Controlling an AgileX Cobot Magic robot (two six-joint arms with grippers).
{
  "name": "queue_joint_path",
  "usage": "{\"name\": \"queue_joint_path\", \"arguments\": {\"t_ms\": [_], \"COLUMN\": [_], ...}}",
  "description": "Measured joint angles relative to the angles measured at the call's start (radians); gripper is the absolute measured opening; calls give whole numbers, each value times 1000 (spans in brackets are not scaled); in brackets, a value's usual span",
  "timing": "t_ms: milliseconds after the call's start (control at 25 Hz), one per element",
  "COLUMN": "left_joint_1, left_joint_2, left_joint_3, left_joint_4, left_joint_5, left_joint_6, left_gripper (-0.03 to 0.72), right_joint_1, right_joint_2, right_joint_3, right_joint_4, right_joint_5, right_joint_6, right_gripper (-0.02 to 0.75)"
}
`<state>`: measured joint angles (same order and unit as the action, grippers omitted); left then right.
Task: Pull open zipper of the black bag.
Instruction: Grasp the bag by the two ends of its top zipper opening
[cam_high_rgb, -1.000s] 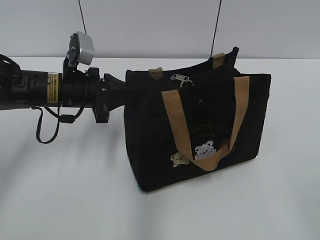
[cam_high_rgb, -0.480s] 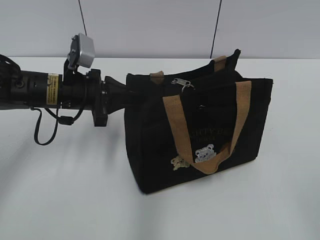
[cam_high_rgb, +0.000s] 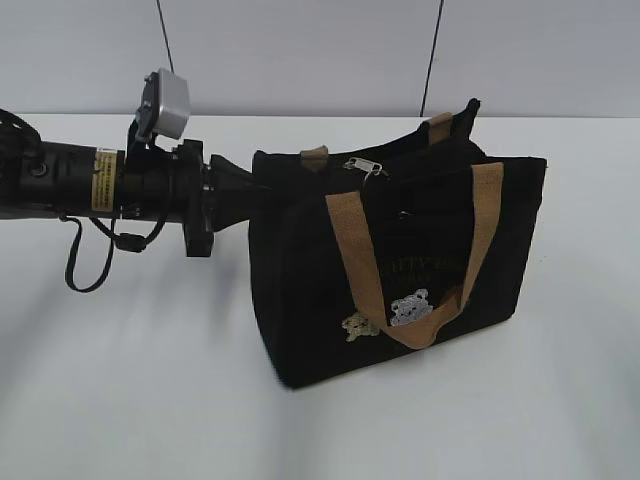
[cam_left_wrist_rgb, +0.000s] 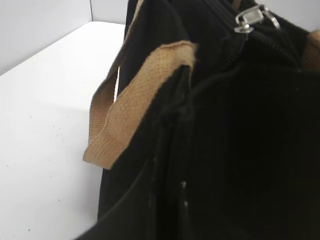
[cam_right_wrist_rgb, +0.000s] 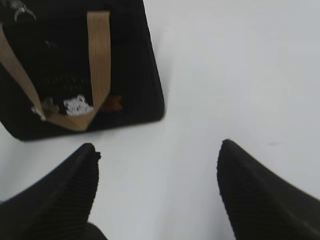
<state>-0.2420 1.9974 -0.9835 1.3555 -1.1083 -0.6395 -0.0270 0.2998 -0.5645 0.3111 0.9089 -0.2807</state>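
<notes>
1. Two arms share the job, and only the left one shows in the exterior view: it reaches in level from the left, its left gripper (cam_high_rgb: 243, 185) pressed against the left end of the black bag (cam_high_rgb: 400, 260). Its jaws are closed down almost completely, apparently pinching the fabric at that end beside a tan handle (cam_left_wrist_rgb: 135, 107), though the exact contact is hidden by the dark cloth. The likely reason is to anchor the bag so it does not slide when the slider is pulled.
2. The bag stands upright on the white counter (cam_high_rgb: 150, 380), middle of the scene, its near face turned toward the camera.
3. The zipper (cam_high_rgb: 362, 166) lies on the top edge, left of centre, its silver tab free and untouched; the track to its right looks closed, so opening has not begun.
4. The right gripper (cam_right_wrist_rgb: 157, 190) hovers well apart above the bare counter right of the bag, jaws spread wide and holding nothing, seemingly waiting to approach the tab.
5. Compared with a second ago, the left arm and the bag have hardly moved.
</notes>
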Motion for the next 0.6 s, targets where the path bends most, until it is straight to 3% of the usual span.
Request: {"name": "queue_joint_path", "arguments": {"t_ms": [200, 320, 600], "left_joint_1": [0, 0, 0], "left_joint_2": [0, 0, 0], "left_joint_3": [0, 0, -1], "left_joint_4": [1, 2, 9], "left_joint_5": [-1, -1, -4], "left_joint_6": [0, 0, 0], "left_gripper": [15, 15, 15], "right_joint_1": [0, 0, 3], "right_joint_2": [158, 298, 649], "right_joint_3": [-37, -121, -401], "right_joint_4": [53, 54, 60], "right_joint_5": [-141, -116, -22], "right_joint_6": [-36, -114, -246], "right_gripper": [454, 405, 389]}}
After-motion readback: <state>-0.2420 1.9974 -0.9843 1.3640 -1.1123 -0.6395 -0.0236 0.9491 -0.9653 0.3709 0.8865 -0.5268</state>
